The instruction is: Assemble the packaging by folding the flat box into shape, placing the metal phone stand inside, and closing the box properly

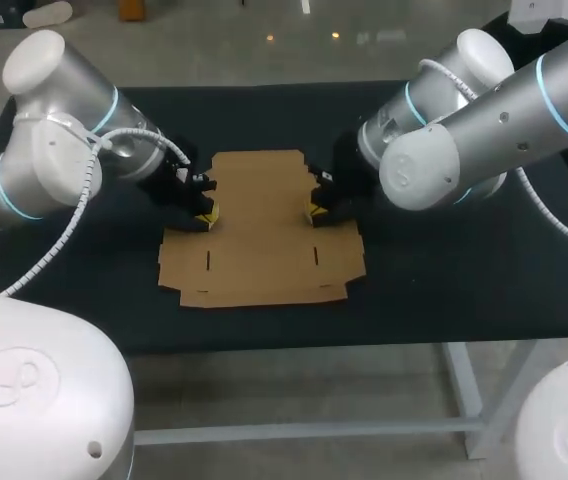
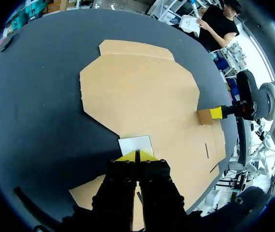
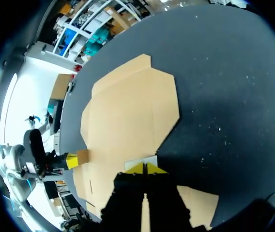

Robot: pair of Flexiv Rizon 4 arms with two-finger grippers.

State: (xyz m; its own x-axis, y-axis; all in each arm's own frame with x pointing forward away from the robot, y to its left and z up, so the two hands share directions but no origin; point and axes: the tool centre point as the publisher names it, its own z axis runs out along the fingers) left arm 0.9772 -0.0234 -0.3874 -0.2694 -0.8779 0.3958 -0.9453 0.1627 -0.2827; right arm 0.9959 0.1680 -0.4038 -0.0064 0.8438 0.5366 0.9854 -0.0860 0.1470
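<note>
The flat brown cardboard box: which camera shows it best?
The head view: the flat brown cardboard box shows almost whole from above, both slots included. Each wrist view sees it from one side, with its near part hidden behind that arm's own fingers.

No legible text or markings

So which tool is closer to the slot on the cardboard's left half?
Left. The left tool sits at the left side flap just beyond that slot; the right tool is across the cardboard at the opposite flap.
</note>
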